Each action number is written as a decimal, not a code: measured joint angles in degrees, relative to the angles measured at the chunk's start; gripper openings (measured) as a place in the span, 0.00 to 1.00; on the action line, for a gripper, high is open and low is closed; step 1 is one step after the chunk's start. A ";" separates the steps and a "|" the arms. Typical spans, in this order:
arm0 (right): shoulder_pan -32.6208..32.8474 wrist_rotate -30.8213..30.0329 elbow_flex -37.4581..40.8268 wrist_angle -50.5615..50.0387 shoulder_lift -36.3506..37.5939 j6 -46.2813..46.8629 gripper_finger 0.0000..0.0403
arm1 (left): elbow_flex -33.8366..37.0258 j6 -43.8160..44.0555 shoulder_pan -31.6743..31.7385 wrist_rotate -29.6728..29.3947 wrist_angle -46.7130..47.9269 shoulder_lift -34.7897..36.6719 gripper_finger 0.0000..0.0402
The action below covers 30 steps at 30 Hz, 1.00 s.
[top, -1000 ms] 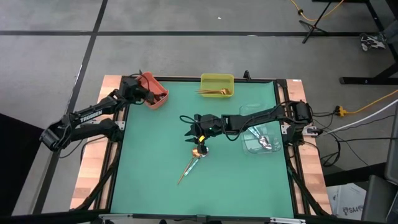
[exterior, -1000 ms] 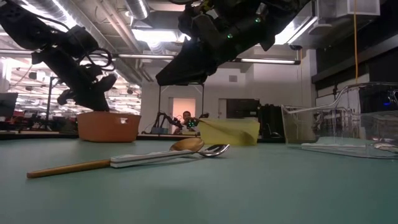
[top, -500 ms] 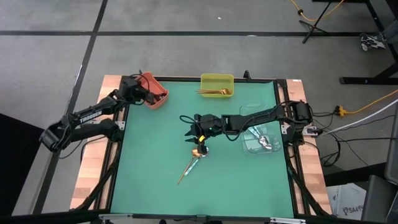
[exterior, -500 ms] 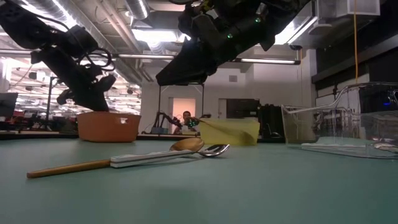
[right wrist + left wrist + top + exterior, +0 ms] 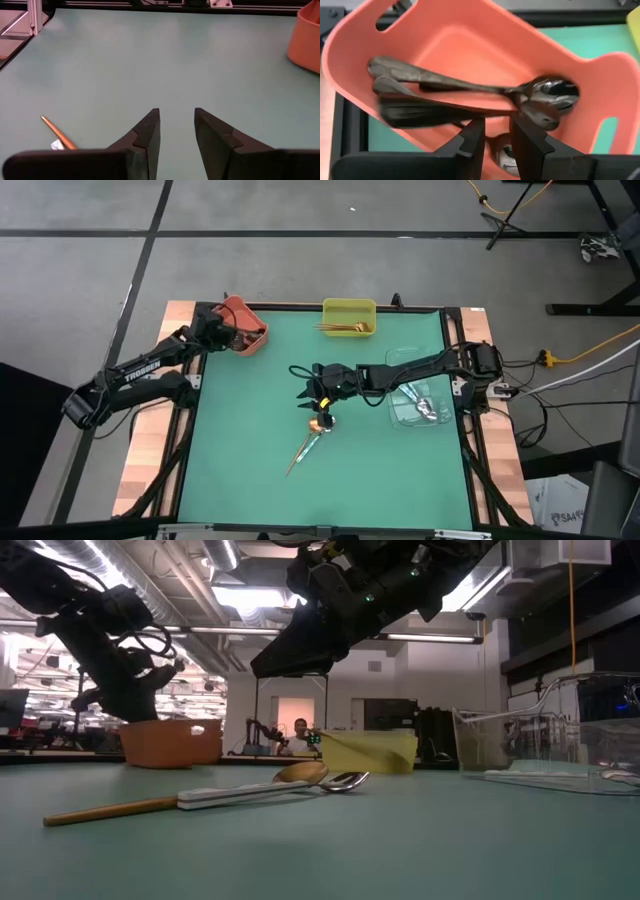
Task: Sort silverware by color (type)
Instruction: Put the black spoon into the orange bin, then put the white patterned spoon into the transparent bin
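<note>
**High view.** Found the right claw hanging over the middle of the green counter, just above the bowl end of a gold spoon. Saw its long handle run toward the near edge. Placed the left claw at the orange bin in the far left corner. Noted gold pieces already in the yellow bin and silver pieces in the clear bin.

**Low view.** Showed the gold spoon lying flat, with a silver spoon touching it alongside. Kept the right claw well clear of both, overhead.

**Left wrist view.** Looked straight into the orange bin, with dark spoons piled inside. Showed the left claw slightly spread, pinching nothing.

**Right wrist view.** Showed the right claw spread and empty, with bare counter ahead. Caught only the tip of the gold spoon handle off to one side.

**Judged the step in hand:** picking one of the two remaining spoons.
- Should have been lined up so the fingers straddled a single handle, across its width.
- Needed a low descent, since both pieces lay flat and touching.
- Risked lifting two colours at once otherwise.
</note>
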<state>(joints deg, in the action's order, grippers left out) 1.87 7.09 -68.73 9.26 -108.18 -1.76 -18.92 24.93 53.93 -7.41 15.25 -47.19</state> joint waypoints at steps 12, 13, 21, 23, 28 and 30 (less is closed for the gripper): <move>0.00 0.01 0.00 0.00 0.00 0.00 0.28 | 0.00 0.18 -0.02 -0.72 0.30 5.69 0.21; 0.00 0.00 0.00 0.02 0.00 0.00 0.28 | 0.00 0.17 -0.02 -0.74 0.29 6.51 0.21; 0.05 0.07 0.01 0.05 0.00 0.00 0.28 | 0.00 0.04 -0.06 6.47 0.17 13.35 0.21; 0.07 1.43 0.02 0.12 0.00 0.00 0.28 | 0.00 0.02 -0.59 9.95 0.17 14.65 0.21; 1.42 4.39 0.02 1.09 0.00 0.00 0.28 | 0.00 0.11 -4.31 15.93 0.15 16.64 0.21; 2.48 4.48 0.02 1.38 0.00 -0.16 0.28 | 0.00 0.88 -6.74 16.58 0.15 16.86 0.21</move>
<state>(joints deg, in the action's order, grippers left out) 4.35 11.58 -68.71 10.63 -108.18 -1.92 -18.92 25.81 47.19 9.17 15.40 -30.33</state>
